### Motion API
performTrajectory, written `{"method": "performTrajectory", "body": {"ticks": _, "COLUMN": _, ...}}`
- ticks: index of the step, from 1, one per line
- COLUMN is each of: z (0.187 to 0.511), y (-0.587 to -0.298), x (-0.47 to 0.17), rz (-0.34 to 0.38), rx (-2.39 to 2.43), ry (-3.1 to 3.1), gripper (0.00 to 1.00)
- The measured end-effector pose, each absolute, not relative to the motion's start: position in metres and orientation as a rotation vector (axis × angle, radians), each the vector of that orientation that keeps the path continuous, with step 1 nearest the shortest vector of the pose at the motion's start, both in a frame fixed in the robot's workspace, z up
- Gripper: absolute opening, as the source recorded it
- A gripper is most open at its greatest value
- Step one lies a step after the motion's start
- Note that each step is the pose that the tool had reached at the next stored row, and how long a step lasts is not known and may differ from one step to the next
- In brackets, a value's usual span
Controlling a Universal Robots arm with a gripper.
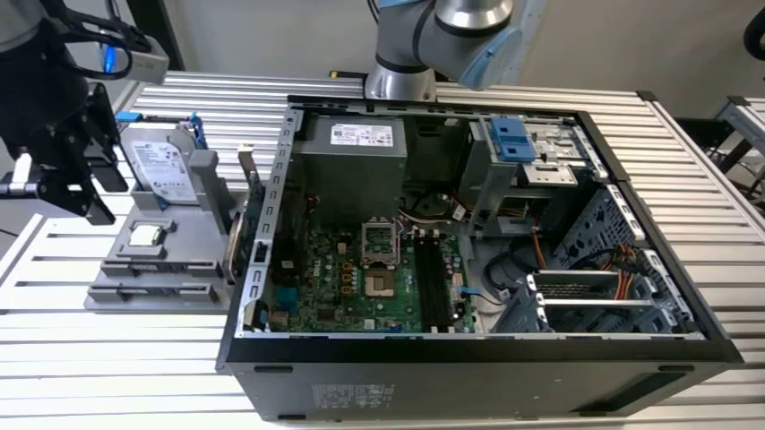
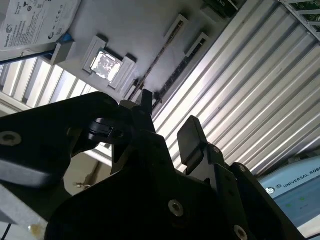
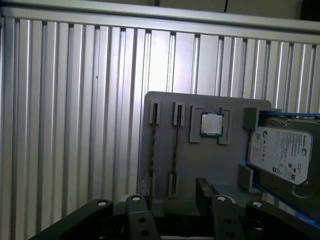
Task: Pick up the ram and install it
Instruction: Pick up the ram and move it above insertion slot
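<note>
In both wrist views the ram (image 3: 176,150) (image 2: 175,75) is a thin dark stick lying edge-on in a slot of the grey holder (image 3: 165,107) (image 2: 130,35). A second similar thin stick (image 3: 153,150) lies in the slot beside it. My black gripper (image 3: 172,197) (image 2: 167,120) hangs above the holder, open, with nothing between its fingers. In the exterior view the gripper (image 1: 96,193) is raised at the exterior view's left, beside the holder (image 1: 179,269). The black motherboard slots (image 1: 433,278) lie inside the open computer case (image 1: 478,345).
The holder also carries a square silver processor chip (image 1: 146,235) (image 3: 212,124) and a silver hard drive with blue brackets (image 1: 161,161) (image 3: 282,152). The case walls stand up around the motherboard (image 1: 347,287). All rests on a ribbed metal table (image 1: 120,367).
</note>
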State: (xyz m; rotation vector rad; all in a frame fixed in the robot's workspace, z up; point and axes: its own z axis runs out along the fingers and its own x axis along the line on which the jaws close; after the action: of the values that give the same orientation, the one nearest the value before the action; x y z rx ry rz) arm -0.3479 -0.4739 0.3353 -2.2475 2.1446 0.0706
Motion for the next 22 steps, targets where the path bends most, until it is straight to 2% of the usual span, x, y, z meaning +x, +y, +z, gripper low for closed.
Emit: {"method": "performTrajectory", "body": {"ticks": 22, "z": 0.302, "y": -0.472, "x": -0.348, "rz": 0.065, "rx": -2.211, "ry": 2.186, "gripper": 1.0}}
